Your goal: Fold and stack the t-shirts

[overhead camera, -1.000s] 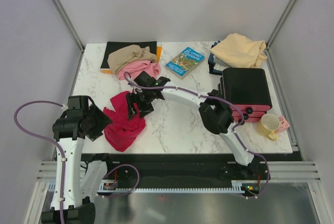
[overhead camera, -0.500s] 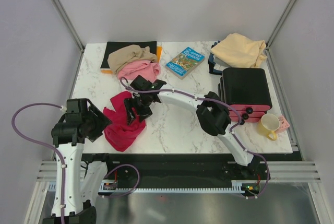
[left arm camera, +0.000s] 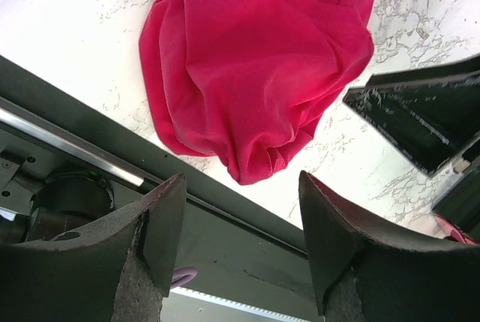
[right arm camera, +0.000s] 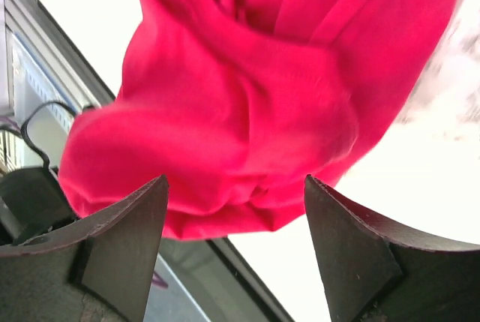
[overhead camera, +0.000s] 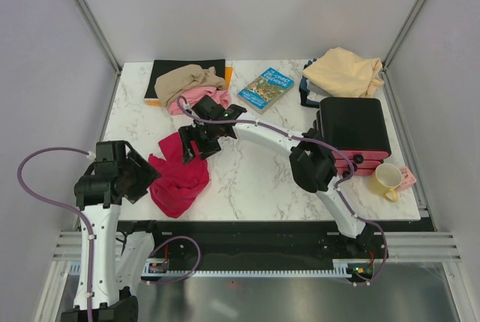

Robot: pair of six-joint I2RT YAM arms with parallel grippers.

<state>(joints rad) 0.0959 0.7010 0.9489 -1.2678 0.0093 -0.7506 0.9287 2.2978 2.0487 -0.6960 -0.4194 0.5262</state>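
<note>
Checking tool state: the right gripper [overhead camera: 196, 142] is being held with its jaws spread wide and nothing clamped between them. In the right wrist view the crimson red t-shirt [right arm camera: 247, 97] is being seen beyond the two fingers [right arm camera: 124, 247], bunched and creased, filling most of the gap. Whether the fingertips are touching the cloth is not being resolved by either view, so cannot tell. In the top view this gripper is being held over the upper edge of the crimson red t-shirt [overhead camera: 178, 183], which is lying crumpled on the marble table [overhead camera: 255, 179] near its front-left corner. The left gripper [overhead camera: 141, 176] is being held partly open and empty, just left of that shirt at the table's near edge. In the left wrist view the shirt's lower fold [left arm camera: 262, 59] is being seen past the open fingers [left arm camera: 150, 239], no cloth being pinched, with the dark table frame underneath. The remaining shirts are being left in loose heaps. The tan-brown t-shirt [overhead camera: 187, 78] is lying partly on the black mat [overhead camera: 169, 67] at back left. The pink t-shirt [overhead camera: 196, 97] is lying against its front edge. The peach-cream t-shirt [overhead camera: 345, 72] is lying at the back-right corner, well apart. The blue book [overhead camera: 266, 89] is lying between the two groups.
</note>
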